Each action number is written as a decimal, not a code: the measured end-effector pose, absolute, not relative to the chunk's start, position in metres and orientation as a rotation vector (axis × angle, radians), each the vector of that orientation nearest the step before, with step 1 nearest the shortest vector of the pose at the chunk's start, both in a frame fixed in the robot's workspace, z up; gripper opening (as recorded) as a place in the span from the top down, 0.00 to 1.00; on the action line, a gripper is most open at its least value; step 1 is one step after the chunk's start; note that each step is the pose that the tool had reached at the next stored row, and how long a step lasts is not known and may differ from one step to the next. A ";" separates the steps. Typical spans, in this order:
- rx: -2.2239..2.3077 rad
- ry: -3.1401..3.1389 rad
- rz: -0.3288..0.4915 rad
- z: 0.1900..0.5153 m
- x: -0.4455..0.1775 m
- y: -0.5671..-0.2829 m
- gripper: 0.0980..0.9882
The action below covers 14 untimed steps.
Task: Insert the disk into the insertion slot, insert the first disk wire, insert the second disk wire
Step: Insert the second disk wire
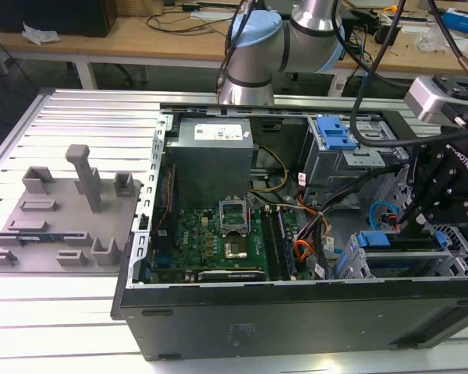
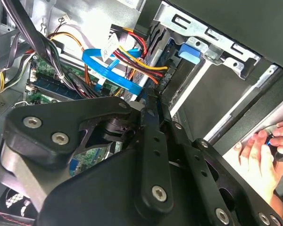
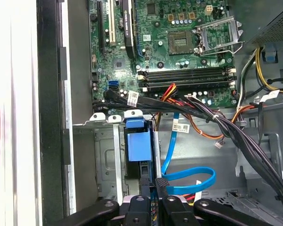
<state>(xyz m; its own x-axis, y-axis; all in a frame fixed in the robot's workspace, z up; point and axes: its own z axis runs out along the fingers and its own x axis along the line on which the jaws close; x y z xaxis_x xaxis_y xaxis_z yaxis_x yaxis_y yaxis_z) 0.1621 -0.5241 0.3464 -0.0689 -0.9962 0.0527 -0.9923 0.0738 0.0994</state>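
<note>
Fingers (image 3: 156, 186) of the gripper (image 3: 151, 186) look pressed together at the rear edge of the disk (image 3: 137, 146), which stands seated in the insertion slot (image 3: 106, 165). Just beside it loops the second disk wire (image 3: 188, 174), inside the computer case (image 1: 296, 304).

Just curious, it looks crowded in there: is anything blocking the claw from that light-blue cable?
Nothing visible does. In the first wrist view the gripper sits right beside the second disk wire, next to the disk. The dark wire bundle runs farther off, not between them.
</note>
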 end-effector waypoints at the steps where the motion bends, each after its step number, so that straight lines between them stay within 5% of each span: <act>1: 2.068 -2.221 -0.056 0.346 0.162 -0.524 0.93; 14: 2.091 -2.198 -0.054 0.338 0.162 -0.524 0.93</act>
